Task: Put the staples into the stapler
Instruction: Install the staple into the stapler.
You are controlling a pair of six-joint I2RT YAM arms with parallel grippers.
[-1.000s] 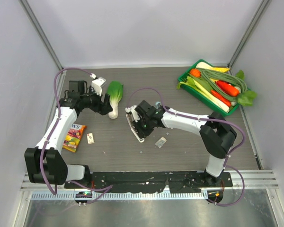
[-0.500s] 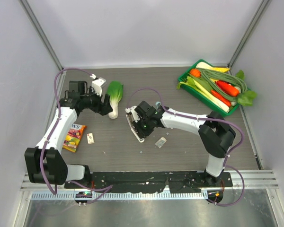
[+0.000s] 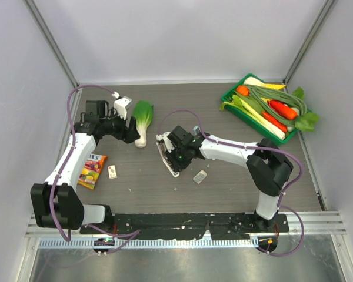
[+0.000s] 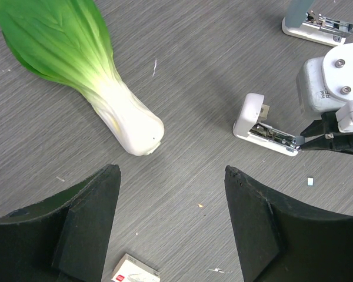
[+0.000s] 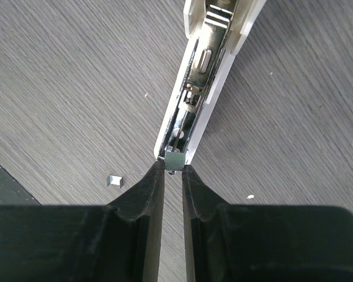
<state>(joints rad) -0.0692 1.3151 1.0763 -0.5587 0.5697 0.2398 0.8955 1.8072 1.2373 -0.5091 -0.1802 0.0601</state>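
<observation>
Right hand (image 5: 173,167): narrow; we see it pinching a small grey piece (image 5: 175,161) at the stapler (image 5: 203,76) tip.
Left hand (image 4: 170,173): wide, over the worktop (image 4: 212,70).
Nearby: bok choy (image 4: 88,70), staple box (image 4: 135,274).

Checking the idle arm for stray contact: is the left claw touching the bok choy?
Apart. The left wrist view shows bare table between the bok choy's white stem end and the open left claw.
</observation>
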